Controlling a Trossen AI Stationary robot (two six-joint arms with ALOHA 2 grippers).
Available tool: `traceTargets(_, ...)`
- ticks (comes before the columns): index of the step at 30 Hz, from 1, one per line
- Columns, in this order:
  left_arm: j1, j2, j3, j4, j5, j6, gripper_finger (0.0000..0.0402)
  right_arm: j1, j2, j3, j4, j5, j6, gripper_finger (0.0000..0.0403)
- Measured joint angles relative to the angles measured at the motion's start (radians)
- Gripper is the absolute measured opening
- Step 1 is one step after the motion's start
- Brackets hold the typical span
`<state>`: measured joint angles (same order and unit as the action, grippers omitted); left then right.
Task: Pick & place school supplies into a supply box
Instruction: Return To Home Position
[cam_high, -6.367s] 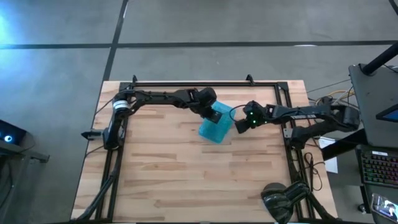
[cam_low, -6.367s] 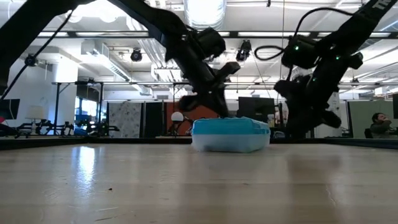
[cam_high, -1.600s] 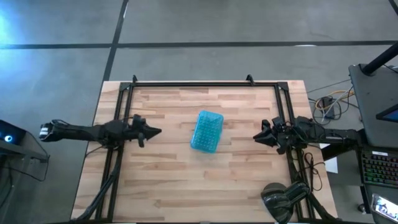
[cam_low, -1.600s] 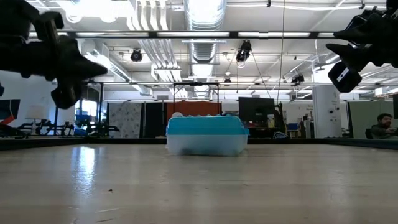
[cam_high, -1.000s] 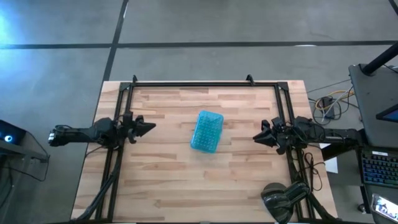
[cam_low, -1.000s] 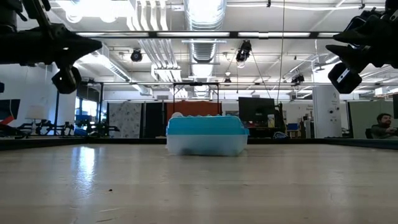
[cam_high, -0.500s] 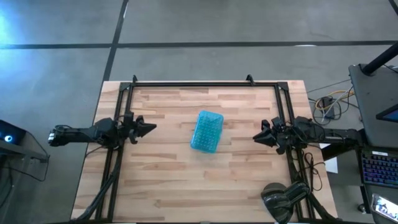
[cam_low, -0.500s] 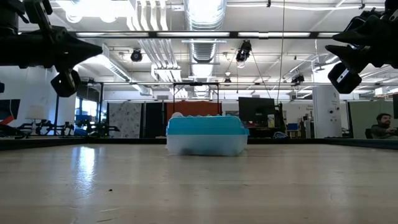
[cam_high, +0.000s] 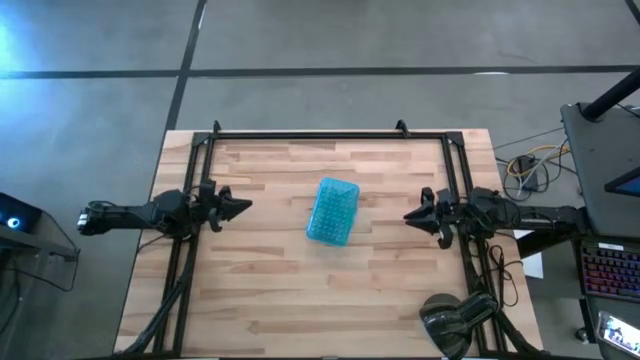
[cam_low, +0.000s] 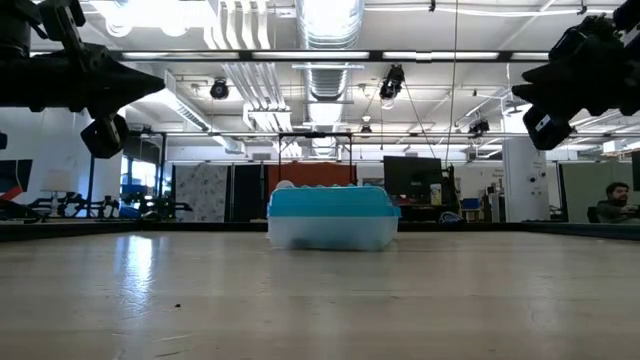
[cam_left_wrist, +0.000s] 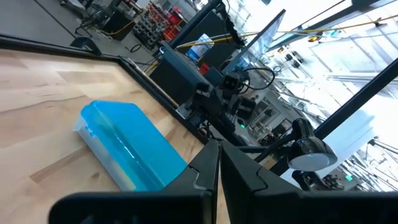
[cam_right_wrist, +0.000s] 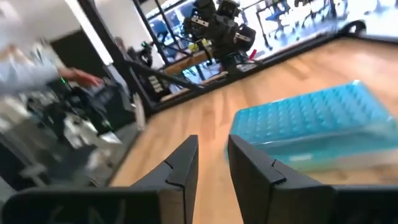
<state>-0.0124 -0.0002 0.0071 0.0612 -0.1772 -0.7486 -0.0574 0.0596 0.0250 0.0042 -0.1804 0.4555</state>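
my left gripper (cam_high: 247, 206) hangs over the left edge of the table (cam_high: 260, 290), pointing inward across the wood. its fingers (cam_left_wrist: 202, 168) are pressed together tip to tip, with nothing between them. my right gripper (cam_high: 408, 214) hangs over the right edge, pointing back toward the left one. its fingers (cam_right_wrist: 181, 163) stand a little parted, with a clear gap between them, and nothing is held. in the low view both tools ride high, well off the surface.

the supply box (cam_high: 333, 210) lies ahead of each gripper, between the two, about midway and well apart from both. it rests flat on the table with the lid down, the teal half on top and the clear half underneath. it is slightly skewed to the table's edges. from the left wrist i see it off to one side of the fingertips, and from the right wrist it fills the space just past the fingers. i cannot tell what is inside through the plastic.

behind the right gripper, off the table, there is a keyboard (cam_high: 610, 270). in the low view a person (cam_low: 612, 200) sits far back in the room.
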Motion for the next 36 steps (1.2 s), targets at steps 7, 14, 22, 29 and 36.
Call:
traceTargets(7,0.000,0.000,0.000,-0.018,0.003,0.000,0.0000,0.000,0.009,0.000,0.001,0.025,-0.390,0.0086)
traceTargets(14,0.000,0.000,0.000,-0.027,0.003,0.000,0.0000,0.000,0.008,0.000,0.001,0.024,-0.408,0.0078)
traceTargets(22,-0.001,0.000,0.000,-0.026,0.003,0.000,0.0000,0.000,0.008,0.000,-0.001,0.025,-0.508,0.0068)
traceTargets(29,-0.002,0.000,-0.001,-0.017,0.002,0.000,0.0000,0.000,0.010,0.000,-0.008,0.026,-0.462,0.0074)
traceTargets(36,-0.002,0.000,-0.001,-0.016,0.001,0.000,0.0000,0.000,0.010,0.000,-0.009,0.075,-0.523,0.0079)
